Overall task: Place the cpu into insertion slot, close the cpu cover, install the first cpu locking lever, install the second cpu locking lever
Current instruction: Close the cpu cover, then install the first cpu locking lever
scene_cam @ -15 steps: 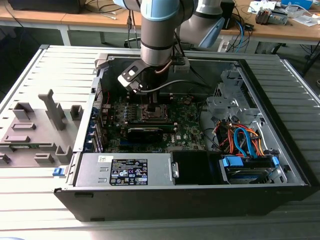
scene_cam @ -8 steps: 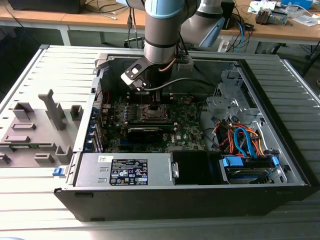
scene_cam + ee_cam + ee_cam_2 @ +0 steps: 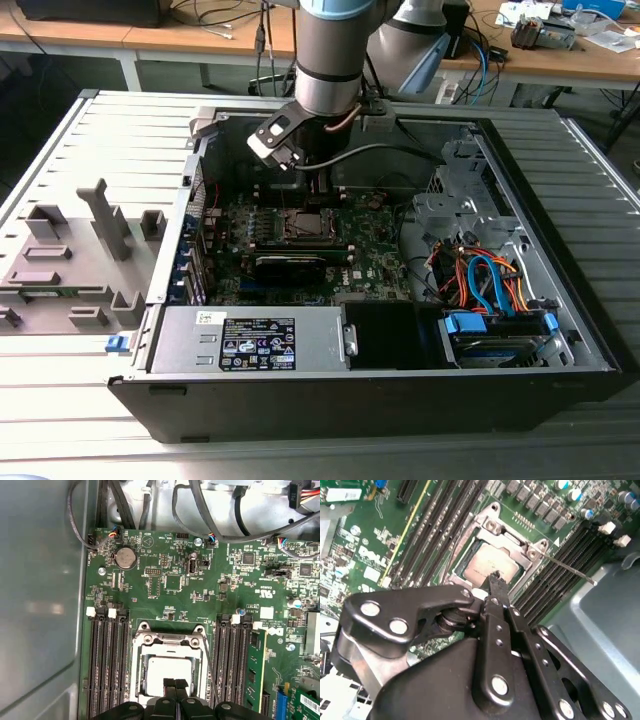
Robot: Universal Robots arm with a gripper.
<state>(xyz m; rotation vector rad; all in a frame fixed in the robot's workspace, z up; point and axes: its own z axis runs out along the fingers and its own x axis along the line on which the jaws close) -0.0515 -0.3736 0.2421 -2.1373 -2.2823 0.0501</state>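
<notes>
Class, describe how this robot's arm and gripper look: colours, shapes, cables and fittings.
The arm is a silver-grey metal cylinder with a light blue band at its upper end. A grey cable curves away from near its wrist. The gripper is black metal: flat linked bars joined by round silver pins, narrowing to two slim fingertips.

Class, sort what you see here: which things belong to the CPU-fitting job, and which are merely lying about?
Job: cpu, cpu cover, locking lever, hand.
Lying about: coin battery, power supply, orange and blue cables, grey fixture.
</notes>
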